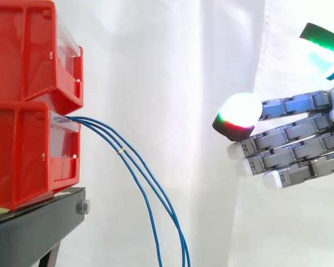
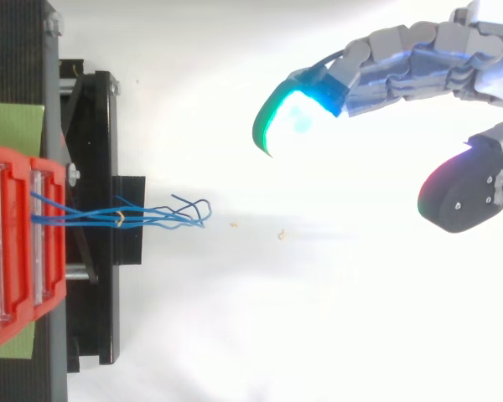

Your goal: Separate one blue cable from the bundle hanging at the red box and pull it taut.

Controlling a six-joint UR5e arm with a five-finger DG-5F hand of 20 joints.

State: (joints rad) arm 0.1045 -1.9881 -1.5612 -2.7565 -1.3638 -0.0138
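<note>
Three blue cables (image 1: 134,167) come out of the lower red box (image 1: 30,153) and hang down in a bundle, tied by a small yellow band (image 1: 121,150). From above the cables (image 2: 126,216) reach right from the box front (image 2: 52,243). My hand (image 1: 300,150) is to the right of the bundle, well apart from it, with its fingers stretched out toward the box. It is open and holds nothing. In the top view the fingers (image 2: 402,59) and thumb (image 2: 465,193) stand wide apart, far right of the cable ends.
A second red box (image 1: 33,53) is stacked on the lower one. Both rest on a black stand (image 1: 39,228). A white curtain (image 1: 172,83) hangs behind. Free room lies between the cables and my hand.
</note>
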